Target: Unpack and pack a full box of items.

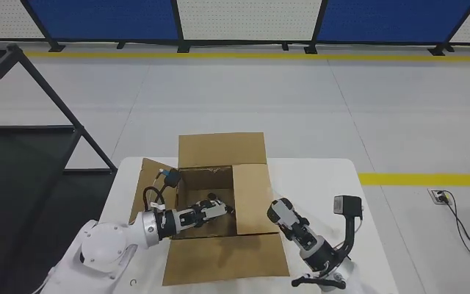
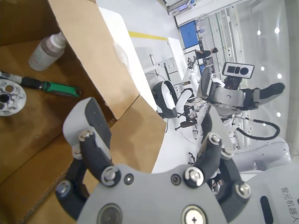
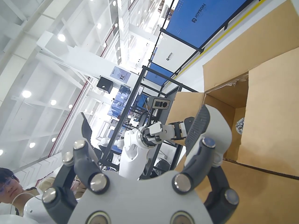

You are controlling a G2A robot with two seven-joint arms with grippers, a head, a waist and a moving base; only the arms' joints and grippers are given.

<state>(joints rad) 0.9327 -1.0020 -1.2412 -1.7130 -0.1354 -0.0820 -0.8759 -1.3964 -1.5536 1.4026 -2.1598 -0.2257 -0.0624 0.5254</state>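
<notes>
box | left fingers spread above | right fingers spread alongside

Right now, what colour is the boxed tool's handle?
Handle: green with black, clearest in left wrist view.

This looks like a robotics lab or test hall, big and industrial. Past the left gripper stand other white robots. Beyond the right gripper rises a high white ceiling with rows of spotlights. Farther out, blue and white partition panels and yellow floor tape edge the bay.
</notes>
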